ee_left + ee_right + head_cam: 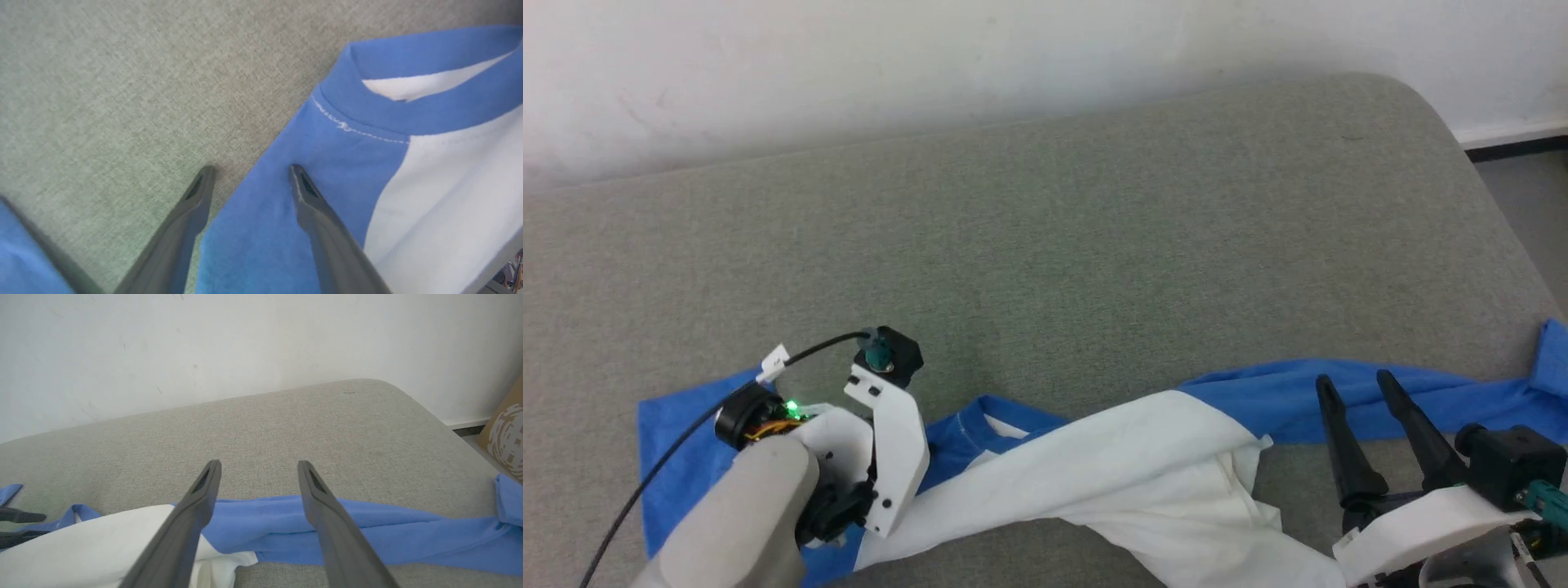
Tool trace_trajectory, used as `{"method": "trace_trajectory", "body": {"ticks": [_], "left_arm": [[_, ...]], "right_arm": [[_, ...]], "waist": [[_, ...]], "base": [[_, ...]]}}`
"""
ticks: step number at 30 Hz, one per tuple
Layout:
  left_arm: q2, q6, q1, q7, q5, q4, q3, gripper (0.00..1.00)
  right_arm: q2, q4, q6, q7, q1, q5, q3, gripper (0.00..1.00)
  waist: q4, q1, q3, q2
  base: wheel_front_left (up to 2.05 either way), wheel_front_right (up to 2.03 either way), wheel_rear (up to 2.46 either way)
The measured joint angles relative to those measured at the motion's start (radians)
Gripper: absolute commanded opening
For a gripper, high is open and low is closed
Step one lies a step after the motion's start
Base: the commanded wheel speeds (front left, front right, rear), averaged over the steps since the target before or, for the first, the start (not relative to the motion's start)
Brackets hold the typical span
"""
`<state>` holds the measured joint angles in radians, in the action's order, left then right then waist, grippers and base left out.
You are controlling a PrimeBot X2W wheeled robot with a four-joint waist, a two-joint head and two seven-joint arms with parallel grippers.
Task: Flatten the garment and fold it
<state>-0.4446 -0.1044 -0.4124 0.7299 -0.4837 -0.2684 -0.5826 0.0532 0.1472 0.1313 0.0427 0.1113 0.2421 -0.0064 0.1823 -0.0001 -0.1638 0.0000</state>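
The garment (1143, 457) lies twisted across the near part of the grey cushion, its white body bunched in the middle. One blue sleeve (670, 457) lies at the left and the other (1437, 404) stretches to the right. In the left wrist view my left gripper (251, 169) is open just above the blue shoulder (286, 220), beside the blue neckline (408, 118); one finger is over cloth, the other over bare cushion. My right gripper (1356, 382) is open above the right sleeve (367, 531), holding nothing. In the head view the left wrist hides the left fingers.
The grey upholstered cushion (1094, 245) runs back to a white wall (931, 65) and ends in a rounded corner at the far right, with floor (1535, 204) beyond it. A cardboard box (506, 437) stands past that right edge.
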Motion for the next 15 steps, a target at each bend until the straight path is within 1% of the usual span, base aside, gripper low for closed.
{"method": "trace_trajectory", "body": {"ticks": [1,2,5,7,8,11,15], "left_arm": [[-0.006,-0.001,-0.007,0.022,-0.008,0.003,-0.008,0.15],[-0.012,-0.002,-0.014,0.038,-0.014,0.009,-0.018,0.00],[-0.023,-0.016,-0.029,0.052,-0.023,0.028,-0.044,0.00],[-0.026,-0.018,-0.031,0.018,-0.021,0.033,-0.038,0.00],[-0.023,-0.009,-0.032,-0.016,-0.019,0.033,-0.025,0.00],[-0.014,0.063,-0.067,-0.139,-0.015,0.030,0.053,0.00],[0.000,0.133,-0.155,-0.276,-0.013,0.021,0.154,0.00]], "right_arm": [[0.000,-0.004,0.000,-0.001,0.000,0.004,0.000,1.00],[0.000,-0.007,0.000,-0.001,0.000,0.005,-0.001,1.00],[0.000,-0.016,0.000,-0.005,-0.003,0.006,0.001,1.00],[0.000,-0.021,0.000,-0.008,-0.007,0.008,0.002,1.00],[0.000,-0.022,0.000,-0.008,-0.009,0.008,0.002,1.00],[0.000,-0.025,0.000,-0.008,-0.014,0.008,0.001,1.00],[0.000,-0.025,0.000,-0.008,-0.016,0.008,-0.002,1.00]], "waist": [[0.006,0.0000,-0.003,0.0000],[0.011,0.0000,-0.005,0.0000],[0.018,0.0001,-0.012,0.0000],[0.020,0.0001,-0.012,0.0000],[0.020,0.0001,-0.012,0.0000],[0.019,0.0002,-0.008,0.0000],[0.014,0.0002,-0.006,0.0000]], "base": [[0.00,0.00,0.00],[0.00,0.00,0.00],[0.00,0.00,0.00],[0.00,0.00,0.00],[0.00,0.00,0.00],[0.00,0.00,0.00],[0.00,0.00,0.00]]}}
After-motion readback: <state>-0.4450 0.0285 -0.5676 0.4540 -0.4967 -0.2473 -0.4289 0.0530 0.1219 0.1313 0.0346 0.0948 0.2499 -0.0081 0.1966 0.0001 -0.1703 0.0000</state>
